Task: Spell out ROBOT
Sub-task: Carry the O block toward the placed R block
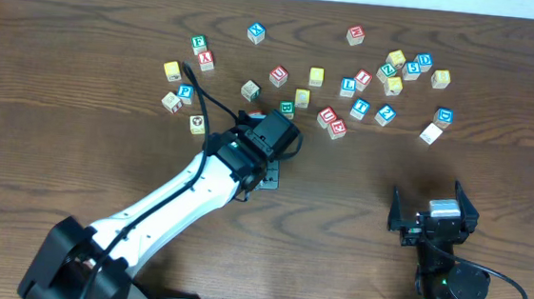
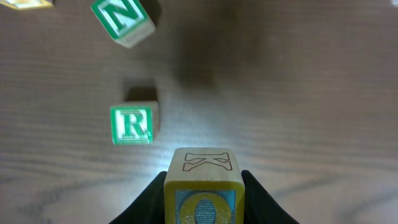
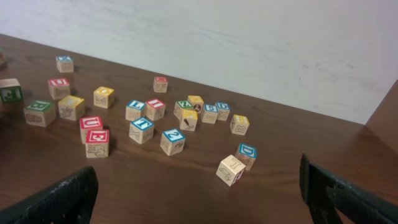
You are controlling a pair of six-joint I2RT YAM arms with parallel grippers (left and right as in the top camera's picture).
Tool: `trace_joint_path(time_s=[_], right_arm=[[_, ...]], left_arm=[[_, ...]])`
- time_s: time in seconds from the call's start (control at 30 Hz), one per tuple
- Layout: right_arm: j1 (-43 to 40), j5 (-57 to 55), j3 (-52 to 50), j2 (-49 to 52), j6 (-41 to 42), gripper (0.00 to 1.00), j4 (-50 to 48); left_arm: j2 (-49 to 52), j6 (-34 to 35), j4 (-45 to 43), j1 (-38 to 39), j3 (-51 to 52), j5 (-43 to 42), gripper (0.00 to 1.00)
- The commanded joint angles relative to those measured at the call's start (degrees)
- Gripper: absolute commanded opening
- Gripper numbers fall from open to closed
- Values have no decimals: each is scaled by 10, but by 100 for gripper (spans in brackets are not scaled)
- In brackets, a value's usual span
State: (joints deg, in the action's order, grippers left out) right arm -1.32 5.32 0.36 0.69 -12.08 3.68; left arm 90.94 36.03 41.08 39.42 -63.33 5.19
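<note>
The left end effector (image 2: 203, 198) is clamped on a small wooden yellow-rimmed cube (image 2: 203, 167) with an outlined K on top and a yellow O facing the wrist camera. It is held in the air, higher than the small wooden green-lettered R cube (image 2: 132, 124), nearer the arm and not touching. A wooden green N cube (image 2: 122, 18) lies beyond the R cube. The right end effector (image 3: 199, 196) gapes wide, empty, well apart from the R cube.

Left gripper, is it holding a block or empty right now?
Holding: the left gripper has its fingers pressed on both sides of the O cube, yellow letter facing the camera.
</note>
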Motion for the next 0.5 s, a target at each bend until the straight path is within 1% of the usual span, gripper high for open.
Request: trace_joint_path(time_s=[0.0,0.3,0.47], right_arm=[[-2,-2,0,-3,9,99,3],[-2,-2,0,-3,9,99,3],[-2,-2,0,-3,9,99,3]], left_arm=[[31,12,-9,-1,3,50,8],[118,14,-50,-1,3,50,8],[134,29,-66,-1,4,50,7]])
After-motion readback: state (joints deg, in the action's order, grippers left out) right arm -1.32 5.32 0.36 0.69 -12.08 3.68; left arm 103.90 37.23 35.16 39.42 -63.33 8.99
